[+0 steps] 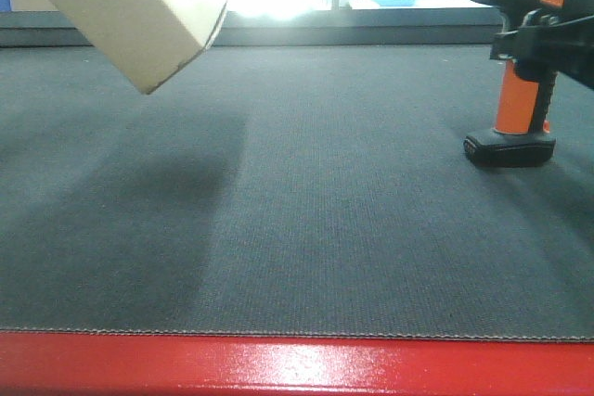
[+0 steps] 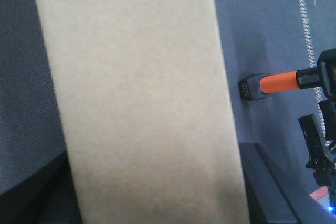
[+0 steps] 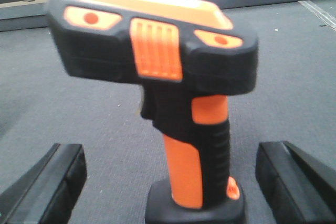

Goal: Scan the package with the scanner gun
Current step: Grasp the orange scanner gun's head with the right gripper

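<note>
Package (image 1: 139, 6) is at upper left of the front view, off the grey mat (image 1: 325, 220) and tilted corner-down, with its shadow on the mat below. In the left wrist view it fills most of the frame, a plain brown face with no label showing. Left gripper (image 2: 149, 190): only dark shapes at the lower left and lower right edges of the box are visible. Since the box hangs in the air, I judge this gripper to be closed on it, though the contact itself is not shown. Scanner gun (image 1: 518, 99) stands upright on its black base at the right of the front view, well apart from the package. Right gripper (image 3: 173, 179): the fingers (image 3: 52, 182) stand either side of the orange handle with mat visible in the gaps, so it is spread and not gripping. Step in hand, by my reading, is closing on the handle.

Risks:
- The scanner is top-heavy on a small base. If one finger reaches it first, it could be pushed over or turned before the other pinches.
- A grip low on the handle could let the head swing.
- The white barcode label appears in no view. If it faces away from the scanner head, the scan will miss.
- The tilted box could slide in its hold while being turned.
</note>
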Motion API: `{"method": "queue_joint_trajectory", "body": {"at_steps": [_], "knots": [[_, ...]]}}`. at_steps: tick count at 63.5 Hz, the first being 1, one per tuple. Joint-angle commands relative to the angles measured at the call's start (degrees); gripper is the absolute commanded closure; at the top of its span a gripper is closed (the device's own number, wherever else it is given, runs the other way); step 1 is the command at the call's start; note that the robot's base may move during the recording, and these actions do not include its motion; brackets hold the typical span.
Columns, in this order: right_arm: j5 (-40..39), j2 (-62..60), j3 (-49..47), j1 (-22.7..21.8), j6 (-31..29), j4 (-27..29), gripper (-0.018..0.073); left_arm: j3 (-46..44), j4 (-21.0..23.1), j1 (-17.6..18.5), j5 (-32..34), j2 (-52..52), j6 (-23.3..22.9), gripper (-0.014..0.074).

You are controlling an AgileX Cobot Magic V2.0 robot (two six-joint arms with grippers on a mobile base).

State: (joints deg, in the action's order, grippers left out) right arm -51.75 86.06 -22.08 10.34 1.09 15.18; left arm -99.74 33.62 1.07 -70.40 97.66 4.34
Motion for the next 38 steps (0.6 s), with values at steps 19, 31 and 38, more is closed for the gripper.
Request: {"method": "queue_joint_trajectory", "body": {"at_steps": [19, 31, 38], "knots": [[-2.61, 4.22, -5.38, 0.07, -0.09, 3.82, 0.0, -0.29, -0.22, -0.02, 0.43, -0.69, 0.11, 0.0708], [-2.36, 6.0, -8.3, 0.07, -0.09, 4.48, 0.0, -0.29, -0.45, -0.02, 0.43, -0.69, 0.11, 0.0708], [-2.26, 7.48, -10.0, 0.07, -0.09, 4.48, 0.0, -0.29, -0.47, -0.02, 0.43, -0.69, 0.11, 0.0708]]}}
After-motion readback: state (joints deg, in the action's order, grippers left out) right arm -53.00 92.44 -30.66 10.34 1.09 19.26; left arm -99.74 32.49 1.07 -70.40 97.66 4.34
